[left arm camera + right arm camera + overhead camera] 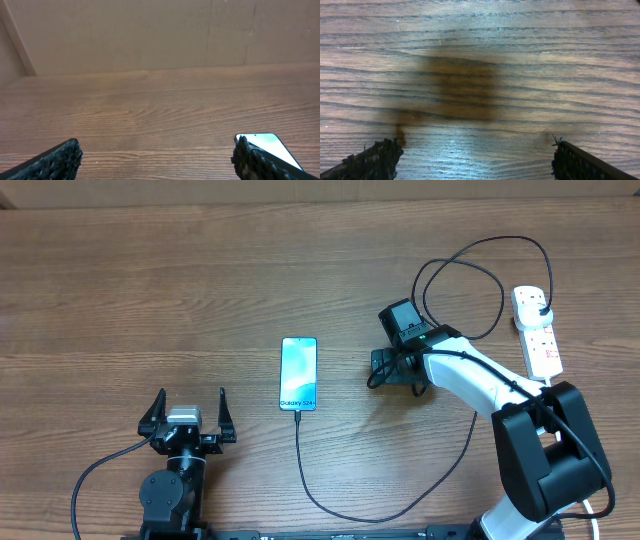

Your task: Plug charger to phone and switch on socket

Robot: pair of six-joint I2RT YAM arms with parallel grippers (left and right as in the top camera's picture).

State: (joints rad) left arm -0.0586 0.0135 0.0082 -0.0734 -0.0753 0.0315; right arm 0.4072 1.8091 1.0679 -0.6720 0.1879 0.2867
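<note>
The phone [298, 373] lies flat mid-table with its light blue screen up; its corner [272, 144] shows behind my left gripper's right finger. The charger cable [330, 505] meets the phone's near end, loops toward the front edge, then runs right and back to a white plug [541, 306] seated in the white socket strip [540, 345] at the far right. My left gripper [190, 396] [157, 150] rests open near the front left, holding nothing. My right gripper [395, 368] [475, 150] hangs open close over bare wood, right of the phone.
The wooden table [150, 280] stretches bare to the left and back. Cable loops [480, 270] lie behind the right arm. A plain wall [150, 35] stands beyond the table's far edge.
</note>
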